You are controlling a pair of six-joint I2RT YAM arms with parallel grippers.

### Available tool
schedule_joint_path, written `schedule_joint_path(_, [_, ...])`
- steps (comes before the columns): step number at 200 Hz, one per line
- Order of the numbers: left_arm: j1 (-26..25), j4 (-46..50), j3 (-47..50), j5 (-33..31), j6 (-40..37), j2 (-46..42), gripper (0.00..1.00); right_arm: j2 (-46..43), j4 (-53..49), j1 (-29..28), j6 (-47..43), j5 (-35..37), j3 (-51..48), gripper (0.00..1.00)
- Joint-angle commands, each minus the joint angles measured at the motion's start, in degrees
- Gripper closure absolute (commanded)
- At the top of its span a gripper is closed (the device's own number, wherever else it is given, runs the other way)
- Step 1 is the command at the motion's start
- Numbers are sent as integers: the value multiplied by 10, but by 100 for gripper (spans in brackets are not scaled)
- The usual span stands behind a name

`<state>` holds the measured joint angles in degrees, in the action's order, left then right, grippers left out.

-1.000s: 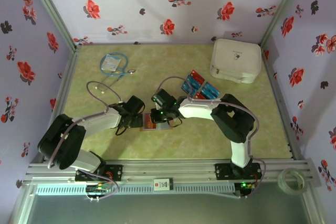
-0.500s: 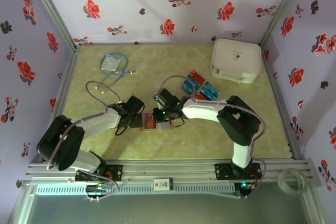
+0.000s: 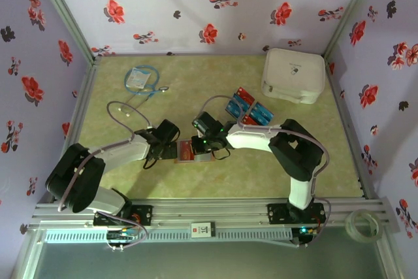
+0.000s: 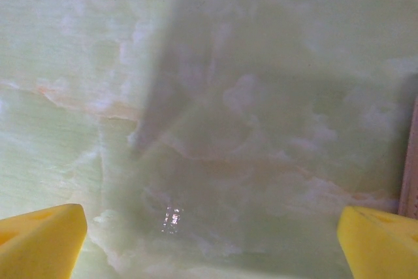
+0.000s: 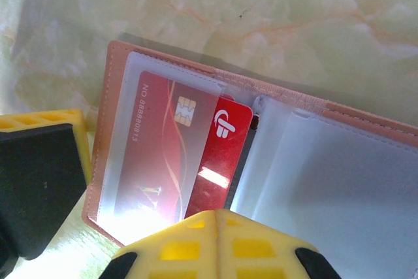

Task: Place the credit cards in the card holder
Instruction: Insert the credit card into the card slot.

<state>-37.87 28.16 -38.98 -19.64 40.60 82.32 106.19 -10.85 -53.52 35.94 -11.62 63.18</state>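
The card holder (image 5: pixel 307 161) lies open on the table, brown-rimmed with clear sleeves. One red credit card (image 5: pixel 166 145) sits partly inside its left sleeve, the logo end sticking out. My right gripper (image 5: pixel 216 217) is shut, its yellow fingertips pressed together just over that card's near end. Seen from above, the card holder (image 3: pixel 185 153) lies between both grippers, with my right gripper (image 3: pixel 198 146) over it. Several red and blue credit cards (image 3: pixel 247 108) lie behind it. My left gripper (image 4: pixel 212 243) is open over bare table, the card holder's edge (image 4: pixel 411 161) just to its right.
A big white rounded case (image 3: pixel 293 74) stands at the back right. A blue-and-white packet with a cable (image 3: pixel 139 78) lies at the back left. A tape roll (image 3: pixel 364 223) sits beyond the near right rail. Flowered walls enclose the green table (image 3: pixel 261 168).
My right wrist has shifted slightly to the right over the card holder. The left arm has not moved.
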Motion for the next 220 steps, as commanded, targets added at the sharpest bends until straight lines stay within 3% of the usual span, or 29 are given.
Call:
schedule_joint_path(1, [-3,1,12,-18,9,12,0,14,-3,-2,-6,3,2,95])
schedule_joint_path(220, [-5,-7,16,-11,11,28,0,57,-16,-15,-12,-35,52,98])
